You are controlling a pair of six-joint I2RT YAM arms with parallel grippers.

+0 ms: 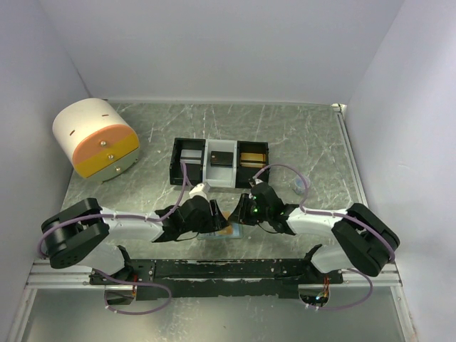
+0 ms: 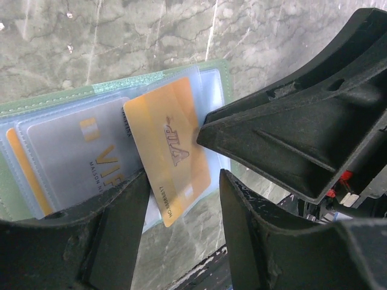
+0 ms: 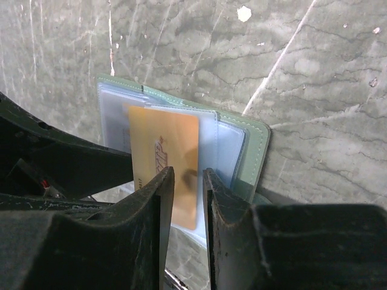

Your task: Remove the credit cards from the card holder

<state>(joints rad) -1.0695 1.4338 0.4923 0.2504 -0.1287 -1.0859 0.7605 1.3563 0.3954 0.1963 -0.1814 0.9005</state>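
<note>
Right wrist view has the gold credit card (image 3: 163, 145) lying face-up directly ahead of the right gripper (image 3: 186, 175), partly drawn out of a clear pocket (image 3: 208, 136) of the open card holder (image 3: 257, 145), which lies flat on the table (image 3: 302, 72). That gripper's jaws stand a narrow way apart with the tips over the card's face, the near end of the card showing in the gap between them. They are not clamped on it, and I cannot tell whether the tips touch the card or hover just above it. From the left wrist, the left gripper (image 2: 184, 181) has its jaws well apart, straddling the card's near corner and the holder's near edge and gripping nothing. One of its fingers (image 2: 121, 229) seems to sit on or just over the holder, and a silver credit card (image 2: 72, 151) is tucked in a pocket off to its outer side. I judge the step in hand to be working the gold card free. To do it well, I want the left finger pressing the holder down so that it cannot slide along with the card. I then want the right tips dragging the card straight toward me along the line of the pocket, not skewed, because a tilted card could jam against the pocket's seam. Once enough of the card overhangs the holder's edge, I would turn the jaws to take it by both faces. The two grippers are crowded together, so I keep each move small.
</note>
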